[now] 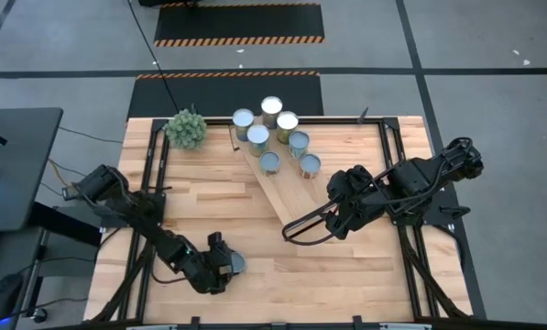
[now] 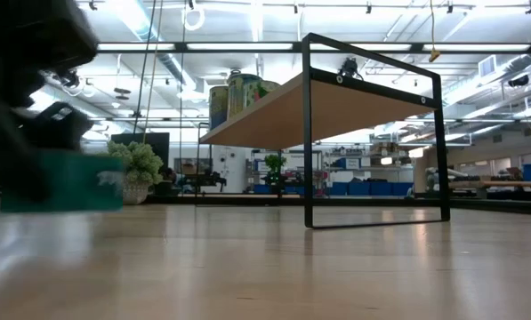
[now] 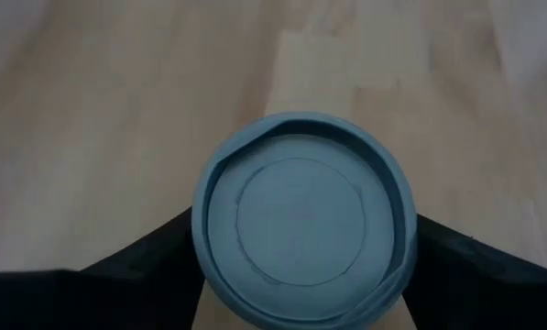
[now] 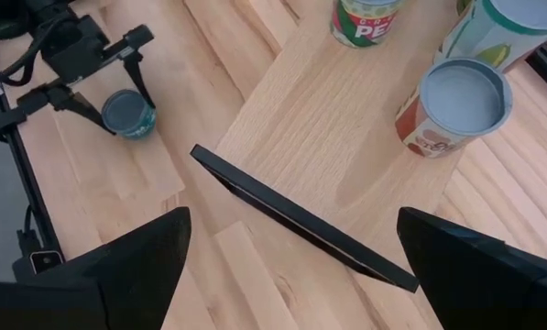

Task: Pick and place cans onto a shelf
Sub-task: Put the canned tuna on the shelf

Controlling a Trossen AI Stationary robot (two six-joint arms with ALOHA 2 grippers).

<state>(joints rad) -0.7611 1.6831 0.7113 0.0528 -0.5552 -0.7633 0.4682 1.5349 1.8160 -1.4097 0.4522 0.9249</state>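
Observation:
A teal-sided can (image 3: 305, 225) with a grey round top stands near the table's front edge, also seen in the high view (image 1: 235, 263) and the right wrist view (image 4: 128, 114). My left gripper (image 1: 227, 263) is shut on it. The shelf (image 1: 287, 192), a light-wood plank on a dark frame (image 2: 372, 133), runs slantwise across the middle of the table. Several cans (image 1: 269, 163) stand on and around its far end. My right gripper (image 4: 291, 275) hangs open above the shelf's dark-framed near end (image 4: 300, 229), touching nothing. My left gripper has the can's round side wall (image 3: 200, 229) pinched between its two fingers (image 3: 154, 261), one on each side, just below the top rim. The fingers come slanting down from the table's left. The can stands upright; whether its base is off the table I cannot tell.
A green spiky plant ball (image 1: 186, 128) sits at the far left of the table. Dark rails (image 1: 149, 174) run along the table's left and right sides. Bare wood (image 1: 218, 202) lies between the left gripper and the shelf.

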